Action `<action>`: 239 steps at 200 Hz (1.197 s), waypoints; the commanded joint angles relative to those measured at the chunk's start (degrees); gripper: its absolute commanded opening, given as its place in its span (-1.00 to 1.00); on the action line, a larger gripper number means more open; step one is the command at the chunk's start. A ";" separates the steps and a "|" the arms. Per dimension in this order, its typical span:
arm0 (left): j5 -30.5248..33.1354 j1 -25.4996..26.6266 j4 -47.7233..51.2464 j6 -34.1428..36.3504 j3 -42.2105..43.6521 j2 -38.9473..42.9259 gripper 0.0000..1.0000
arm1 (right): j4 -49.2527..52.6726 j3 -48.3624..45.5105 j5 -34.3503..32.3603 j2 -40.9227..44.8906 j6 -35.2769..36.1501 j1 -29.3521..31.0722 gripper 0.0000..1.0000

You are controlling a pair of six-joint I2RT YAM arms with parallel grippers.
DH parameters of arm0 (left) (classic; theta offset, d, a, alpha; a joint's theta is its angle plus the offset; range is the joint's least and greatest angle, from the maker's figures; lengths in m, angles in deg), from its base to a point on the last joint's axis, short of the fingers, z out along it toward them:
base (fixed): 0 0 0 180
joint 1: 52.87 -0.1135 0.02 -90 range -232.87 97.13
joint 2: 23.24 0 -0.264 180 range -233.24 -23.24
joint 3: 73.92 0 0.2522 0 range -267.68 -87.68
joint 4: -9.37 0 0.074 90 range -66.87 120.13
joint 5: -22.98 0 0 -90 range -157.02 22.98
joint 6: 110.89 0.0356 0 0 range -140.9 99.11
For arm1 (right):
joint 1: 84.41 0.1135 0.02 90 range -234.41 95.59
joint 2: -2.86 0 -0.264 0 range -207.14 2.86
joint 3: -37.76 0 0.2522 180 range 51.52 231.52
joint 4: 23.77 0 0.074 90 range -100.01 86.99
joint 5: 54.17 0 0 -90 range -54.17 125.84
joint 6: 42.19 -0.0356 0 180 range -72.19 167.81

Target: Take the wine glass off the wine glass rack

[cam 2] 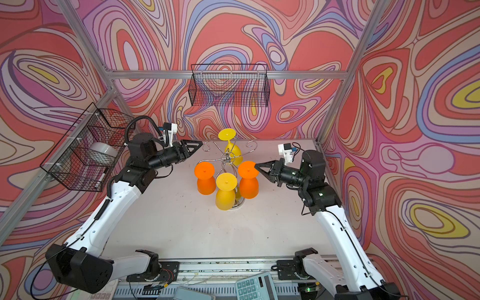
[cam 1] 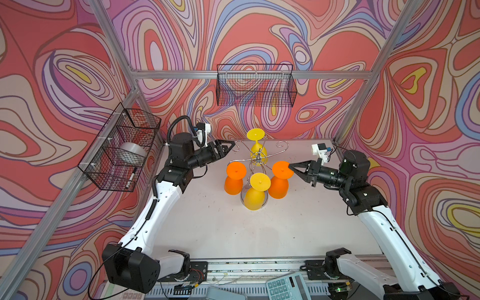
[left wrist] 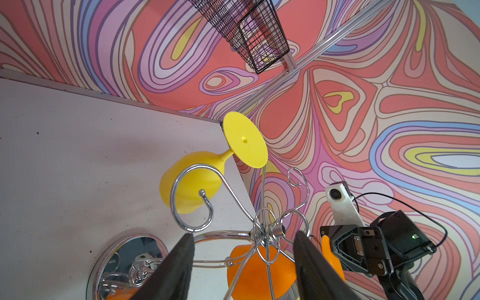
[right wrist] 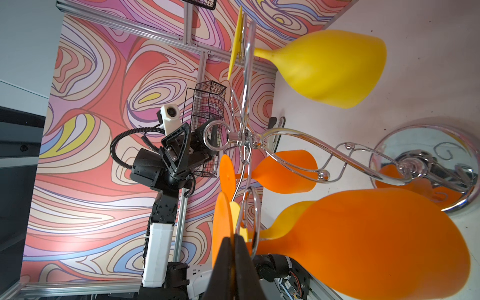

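Note:
The chrome wine glass rack (cam 1: 258,157) (cam 2: 228,157) stands mid-table on its mirror base (left wrist: 124,257) (right wrist: 426,166). Several plastic wine glasses hang upside down from its hooks, two orange and two yellow. My right gripper (cam 1: 290,165) (cam 2: 256,166) (right wrist: 234,237) is shut on the rim of the foot of the right-hand orange wine glass (cam 1: 278,187) (cam 2: 248,187) (right wrist: 363,246), which still hangs in its hook. My left gripper (cam 1: 231,146) (cam 2: 200,145) (left wrist: 244,233) is open beside an empty curled hook at the back left, holding nothing.
The other orange glass (cam 1: 233,184), the front yellow glass (cam 1: 255,197) and the back yellow glass (cam 1: 258,152) crowd round the stem. Black mesh baskets hang on the back wall (cam 1: 255,85) and left wall (cam 1: 122,148). A calculator (cam 1: 285,287) lies at the front edge.

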 commanded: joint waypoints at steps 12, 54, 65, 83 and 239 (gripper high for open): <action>-0.02 0.13 -2.07 -0.38 0.92 -0.16 0.23 | -0.22 1.87 -1.58 -0.49 1.20 1.06 -1.00; -0.10 0.43 -1.93 -0.04 0.94 0.11 0.23 | -0.92 4.21 -3.02 -2.80 1.64 2.45 -1.00; 0.03 0.39 -1.49 0.29 0.87 0.28 0.23 | -1.02 4.86 -3.47 -3.62 1.85 2.96 -1.00; 0.26 0.52 -0.74 0.92 0.75 0.61 0.23 | -1.35 5.43 -4.26 -4.65 1.98 3.86 -1.00; 0.38 0.61 2.13 3.49 0.31 1.95 0.23 | -4.52 8.86 -11.55 -10.93 3.90 5.13 -1.00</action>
